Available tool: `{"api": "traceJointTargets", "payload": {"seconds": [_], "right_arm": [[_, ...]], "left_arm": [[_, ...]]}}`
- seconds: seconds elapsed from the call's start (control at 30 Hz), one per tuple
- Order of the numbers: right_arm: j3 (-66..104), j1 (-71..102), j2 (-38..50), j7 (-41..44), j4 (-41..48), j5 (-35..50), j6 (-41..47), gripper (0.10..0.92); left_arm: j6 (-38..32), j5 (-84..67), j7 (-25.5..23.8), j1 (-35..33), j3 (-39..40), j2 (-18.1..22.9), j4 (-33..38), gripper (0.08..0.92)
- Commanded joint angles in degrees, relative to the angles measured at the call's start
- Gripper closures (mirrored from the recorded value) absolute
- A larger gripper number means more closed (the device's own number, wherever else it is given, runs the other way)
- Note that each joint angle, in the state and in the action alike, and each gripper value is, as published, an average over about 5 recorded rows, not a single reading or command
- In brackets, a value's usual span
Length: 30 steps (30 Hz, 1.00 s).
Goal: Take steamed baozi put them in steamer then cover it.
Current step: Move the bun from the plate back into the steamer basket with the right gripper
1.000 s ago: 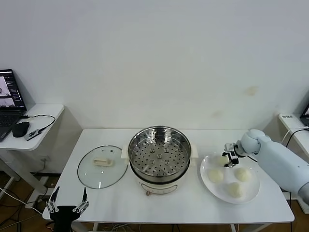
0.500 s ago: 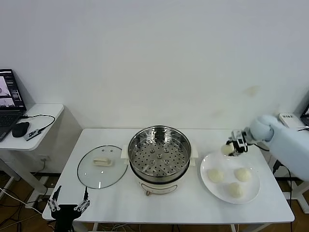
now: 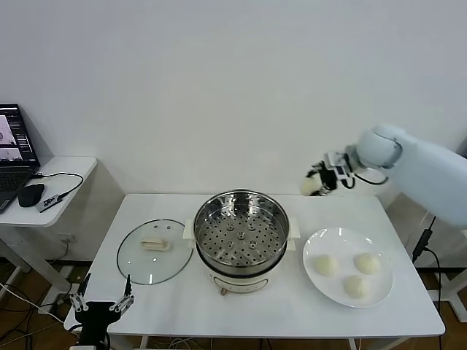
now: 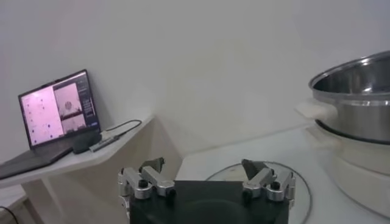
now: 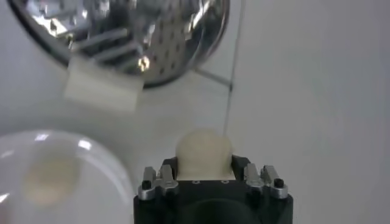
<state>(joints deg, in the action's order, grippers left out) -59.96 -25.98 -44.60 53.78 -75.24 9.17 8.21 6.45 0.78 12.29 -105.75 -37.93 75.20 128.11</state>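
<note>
My right gripper (image 3: 317, 183) is shut on one off-white baozi (image 3: 311, 185) and holds it in the air to the right of and behind the steamer (image 3: 241, 233); the baozi also shows in the right wrist view (image 5: 203, 151). The steamer's perforated tray is empty. Three baozi (image 3: 326, 265) lie on the white plate (image 3: 314, 281) at the right. The glass cover (image 3: 153, 250) lies flat on the table left of the steamer. My left gripper (image 3: 102, 305) is open and empty, raised above the table's front left corner.
A side table at the far left holds a laptop (image 3: 14, 157), a mouse (image 3: 31, 194) and a cable. The white wall stands close behind the table. The steamer's rim and cream handle show in the right wrist view (image 5: 100, 91).
My right gripper has lifted one baozi off the plate and carried it up and left toward the steamer. The left arm has barely moved.
</note>
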Motion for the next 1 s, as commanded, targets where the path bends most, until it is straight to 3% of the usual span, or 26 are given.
{"api": "traceJointTargets", "payload": {"seconds": [0.03,0.13,0.57,1.0], "right_arm": [[-9.1,-8.4,-10.9,-4.4,-1.6,8.7,-2.7,0.465],[-11.0,-7.8,-14.7,-5.4,-0.6,7.6,-5.5,0.465],[-16.4,-4.0,-23.8,-7.0,6.3,-13.6,-25.3,0.463],[-15.1,0.8,-25.5,-8.6,11.5,-24.7,-33.0,0.457]], "left_arm": [[0.0,-0.8,-0.1,0.3,-1.4,-0.7,-0.3,0.177],[0.0,-0.9,-0.1,0.4,-1.8,-0.6,-0.5,0.177],[0.0,-0.7,-0.3,0.1,-2.6,0.8,0.7,0.177],[0.0,-0.3,-0.3,0.2,-2.5,1.5,0.7,0.177]]}}
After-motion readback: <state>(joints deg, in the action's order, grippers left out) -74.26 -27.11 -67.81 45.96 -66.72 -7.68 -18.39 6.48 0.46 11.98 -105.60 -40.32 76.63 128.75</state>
